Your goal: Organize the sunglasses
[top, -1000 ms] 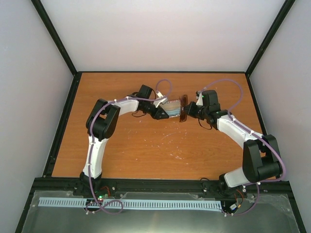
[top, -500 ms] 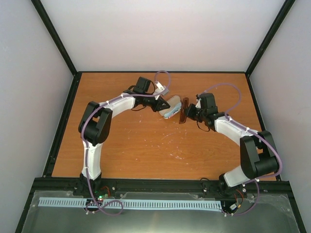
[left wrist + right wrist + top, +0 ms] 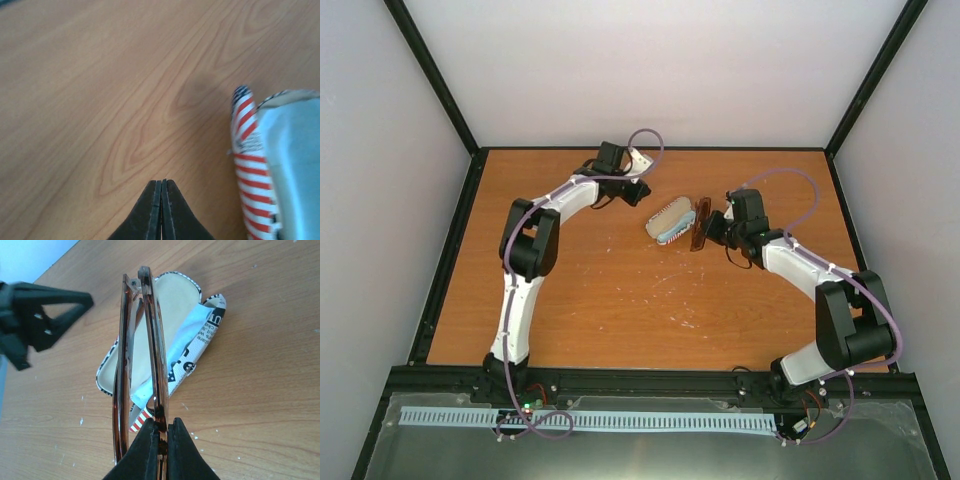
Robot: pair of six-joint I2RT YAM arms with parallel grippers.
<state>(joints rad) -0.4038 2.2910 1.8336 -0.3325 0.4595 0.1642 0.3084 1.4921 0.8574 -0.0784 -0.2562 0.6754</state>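
My right gripper (image 3: pixel 161 429) is shut on the folded brown sunglasses (image 3: pixel 150 345) and holds them just right of and above the open flag-patterned case (image 3: pixel 670 218). In the top view the sunglasses (image 3: pixel 701 226) hang beside the case's right end. The case (image 3: pixel 170 320) lies open on the table with its beige lining up and the light blue cloth (image 3: pixel 185 340) inside. My left gripper (image 3: pixel 162 185) is shut and empty, low over bare wood to the left of the case (image 3: pixel 247 150); the cloth (image 3: pixel 295 155) shows there too. In the top view it (image 3: pixel 642 190) sits behind the case.
The wooden table (image 3: pixel 620 300) is bounded by a black frame and white walls. White specks mark the wood near the middle (image 3: pixel 685 320).
My left gripper has let go of the case and drawn back toward the far left. The case now lies open on the table. My right gripper with the sunglasses has barely moved.
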